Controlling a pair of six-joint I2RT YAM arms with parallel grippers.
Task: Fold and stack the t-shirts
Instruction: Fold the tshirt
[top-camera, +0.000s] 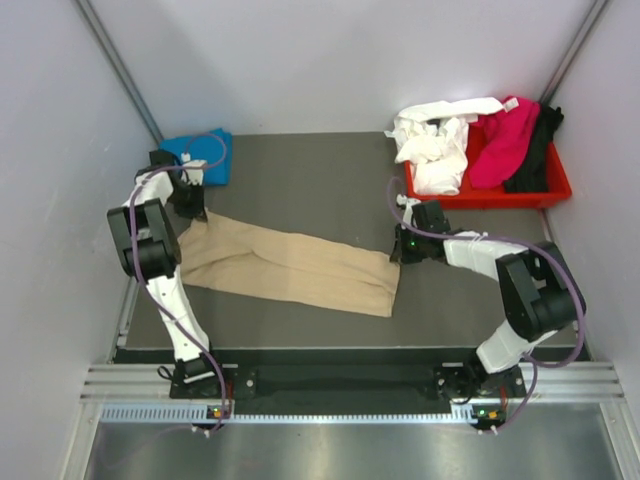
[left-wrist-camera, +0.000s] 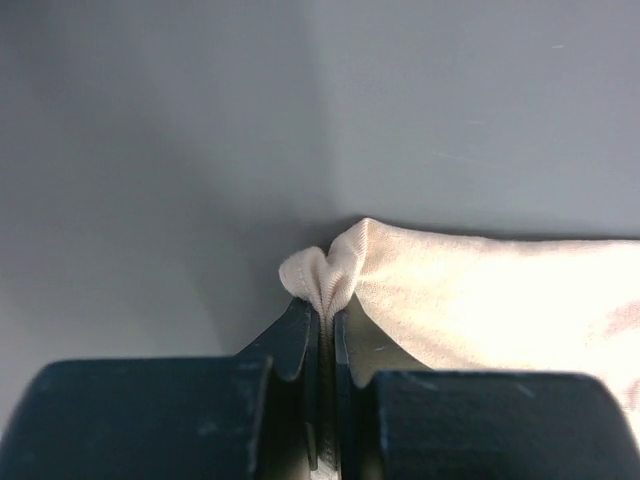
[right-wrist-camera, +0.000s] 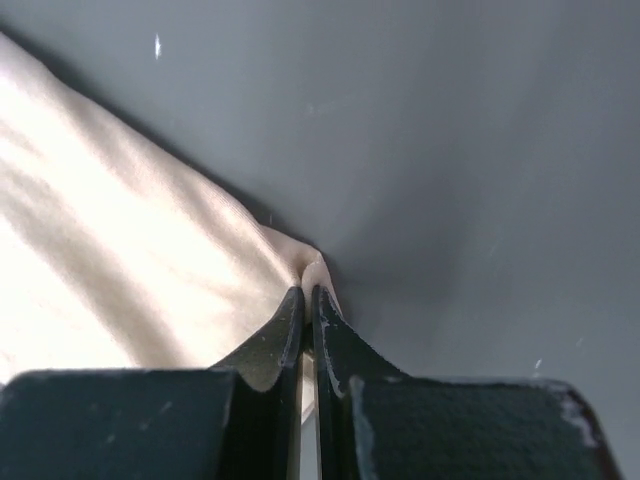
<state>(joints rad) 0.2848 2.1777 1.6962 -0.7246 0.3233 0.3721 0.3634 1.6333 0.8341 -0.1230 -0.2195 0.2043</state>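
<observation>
Left gripper (left-wrist-camera: 322, 310): jaws pressed together, pinching a puckered corner of the tan shirt (left-wrist-camera: 480, 290). Only a small tuft shows past the tips, and the rest of the cloth runs off to the right of the fingers.

Right gripper (right-wrist-camera: 305, 300): jaws likewise closed on the opposite corner, which is also a thin bite. The cloth fans out to the left of the tips, with bare table (right-wrist-camera: 470, 150) ahead and to the right.

Top view: the tan shirt lies as a long, narrow, wrinkled band spanning from one gripper to the other, low on the table. The blue shirt (top-camera: 200, 155) sits just beyond the left gripper. The white (top-camera: 435, 145), magenta (top-camera: 500, 140) and black (top-camera: 535, 150) shirts are heaped in the tray (top-camera: 555, 190), beyond the right gripper.

Judgement: the step in hand looks like a fold of the tan shirt with both ends held.

Notes for doing it well:
- Both bites are shallow, so any hard pull apart risks a corner slipping out. Keep tension just enough to take up the wrinkles.
- Move the two grippers together, at matched height and pace, so the held edge stays straight and the band does not twist.
- Lift enough for the cloth to clear itself before carrying it over, then lay the held edge down squarely on the far edge.
- Release only once the cloth rests flat.
- Keep the left arm's path clear of the blue shirt.
</observation>
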